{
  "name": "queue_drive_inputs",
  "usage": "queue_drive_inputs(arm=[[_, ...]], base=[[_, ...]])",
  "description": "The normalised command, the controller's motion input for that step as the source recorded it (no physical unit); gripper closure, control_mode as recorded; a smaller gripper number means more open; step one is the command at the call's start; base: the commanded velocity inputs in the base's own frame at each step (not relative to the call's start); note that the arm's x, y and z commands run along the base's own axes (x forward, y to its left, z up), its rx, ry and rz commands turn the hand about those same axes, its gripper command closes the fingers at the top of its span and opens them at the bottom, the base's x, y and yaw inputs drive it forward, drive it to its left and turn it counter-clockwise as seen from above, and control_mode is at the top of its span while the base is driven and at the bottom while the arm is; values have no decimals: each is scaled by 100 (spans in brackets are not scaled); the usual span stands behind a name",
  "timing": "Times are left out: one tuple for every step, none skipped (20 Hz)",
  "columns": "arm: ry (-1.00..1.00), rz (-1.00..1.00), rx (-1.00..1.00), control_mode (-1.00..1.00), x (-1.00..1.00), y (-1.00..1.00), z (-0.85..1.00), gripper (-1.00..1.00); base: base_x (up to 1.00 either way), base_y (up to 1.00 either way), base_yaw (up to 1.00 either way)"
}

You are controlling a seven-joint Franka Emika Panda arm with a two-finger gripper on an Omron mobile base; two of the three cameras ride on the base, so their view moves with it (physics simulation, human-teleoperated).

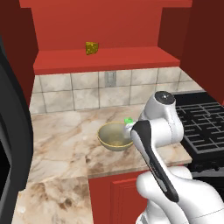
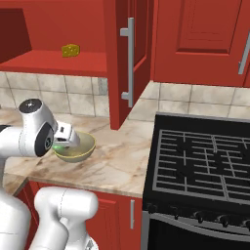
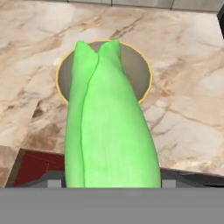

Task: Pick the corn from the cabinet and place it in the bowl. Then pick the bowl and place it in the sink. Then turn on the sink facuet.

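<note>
My gripper (image 1: 129,125) is shut on the corn (image 3: 109,127), a bright green oblong that hides the fingertips in the hand view. It hangs just over the right rim of the olive-tan bowl (image 1: 113,137), which stands on the marble counter. Seen from the right base, the corn (image 2: 58,146) shows as a small green patch under the hand, at the bowl's (image 2: 82,145) left edge. Below the corn's tip lies the bowl (image 3: 133,63) with its yellowish rim. The red cabinet (image 1: 105,60) is open above the counter. The sink and the sink facuet are out of view.
A yellow-brown wedge (image 1: 92,48) sits on the cabinet shelf (image 2: 53,62). The open cabinet door (image 2: 128,58) hangs over the counter right of the bowl. A black stove (image 2: 205,161) lies to the right. The counter edge and red lower cabinets (image 1: 118,192) are in front.
</note>
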Motion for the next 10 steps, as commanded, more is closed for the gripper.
queue_drive_inputs(arm=[[10, 8, 0, -100, 26, 0, -48, 100], [7, 8, 0, -100, 34, 0, -39, 100], [5, 8, 0, -100, 37, 0, -34, 100], [1, 8, 0, -100, 39, 0, -24, 100], [0, 9, 0, -100, 41, 0, -13, 100], [0, 10, 0, -100, 41, 0, -8, 100], [0, 11, 0, -100, 38, 0, -1, 100], [0, 12, -1, -100, 38, 0, 0, 100], [0, 12, -4, -100, 36, 0, 0, 100], [0, 12, -4, -100, 36, 0, 0, 100]], base=[[0, 0, 0], [0, 0, 0], [0, 0, 0], [0, 0, 0], [0, 0, 0], [0, 0, 0], [0, 0, 0], [0, 0, 0], [0, 0, 0], [0, 0, 0]])
